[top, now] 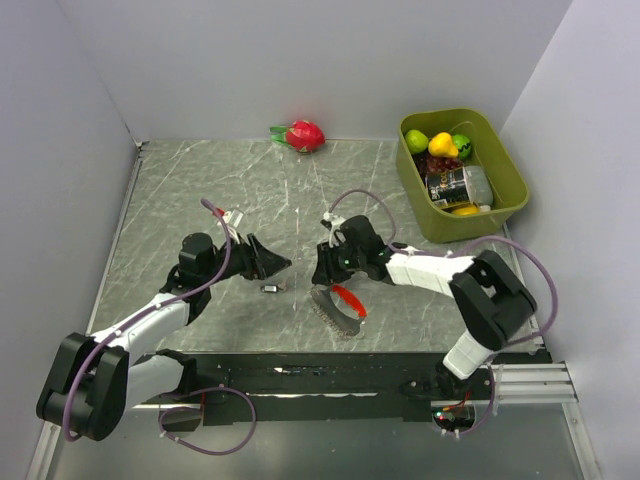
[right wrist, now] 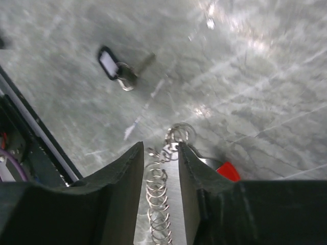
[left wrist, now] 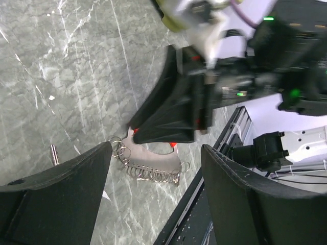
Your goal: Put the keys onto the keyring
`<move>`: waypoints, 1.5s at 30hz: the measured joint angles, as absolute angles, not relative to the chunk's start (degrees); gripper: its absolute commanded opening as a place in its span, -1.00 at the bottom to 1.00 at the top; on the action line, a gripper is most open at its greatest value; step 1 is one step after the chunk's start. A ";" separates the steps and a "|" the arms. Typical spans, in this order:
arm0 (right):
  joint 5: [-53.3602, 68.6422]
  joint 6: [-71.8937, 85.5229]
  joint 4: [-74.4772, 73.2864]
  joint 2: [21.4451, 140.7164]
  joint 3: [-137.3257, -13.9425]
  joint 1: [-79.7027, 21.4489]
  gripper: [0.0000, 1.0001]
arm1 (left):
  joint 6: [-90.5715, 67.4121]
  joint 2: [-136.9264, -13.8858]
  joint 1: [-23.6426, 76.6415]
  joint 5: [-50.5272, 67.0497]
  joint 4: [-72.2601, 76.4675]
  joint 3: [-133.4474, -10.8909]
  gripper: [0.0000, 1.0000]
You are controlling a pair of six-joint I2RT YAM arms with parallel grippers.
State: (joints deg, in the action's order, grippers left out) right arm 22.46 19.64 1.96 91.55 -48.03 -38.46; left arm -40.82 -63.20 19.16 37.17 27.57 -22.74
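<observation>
The keyring is a silvery crescent plate with red parts and a chain of small rings, lying near the table's front edge. My right gripper reaches down onto its left end. In the right wrist view the narrow-set fingers are opening, with rings in view between them but not held. A tiny dark key with a silvery shaft lies on the table just left of the keyring, and also shows in the right wrist view. My left gripper is open and empty, just above the key. It faces the keyring.
A green bin with fruit and a can stands at the back right. A red dragon fruit lies at the back wall. A black rail runs along the table's front edge, close to the keyring.
</observation>
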 measured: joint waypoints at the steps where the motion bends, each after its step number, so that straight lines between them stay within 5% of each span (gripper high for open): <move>1: 22.72 19.75 1.61 93.08 -48.49 -38.39 -0.16 | -40.66 -63.20 19.29 37.10 27.46 -22.74 0.54; 22: 28.14 22.11 0.23 102.35 -52.07 -37.93 -0.32 | -39.62 -63.20 20.32 35.22 25.52 -22.74 0.53; 30: 28.71 23.05 0.67 102.48 -52.07 -37.87 -0.99 | -39.59 -63.20 20.36 34.65 25.34 -22.74 0.53; 45: 29.08 20.36 3.38 92.38 -48.88 -37.85 -1.00 | -38.13 -62.39 20.47 34.20 24.40 -22.74 0.52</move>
State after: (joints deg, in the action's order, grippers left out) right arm 29.08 20.36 3.38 92.38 -48.88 -37.85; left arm -38.13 -62.39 20.47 34.20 24.40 -22.74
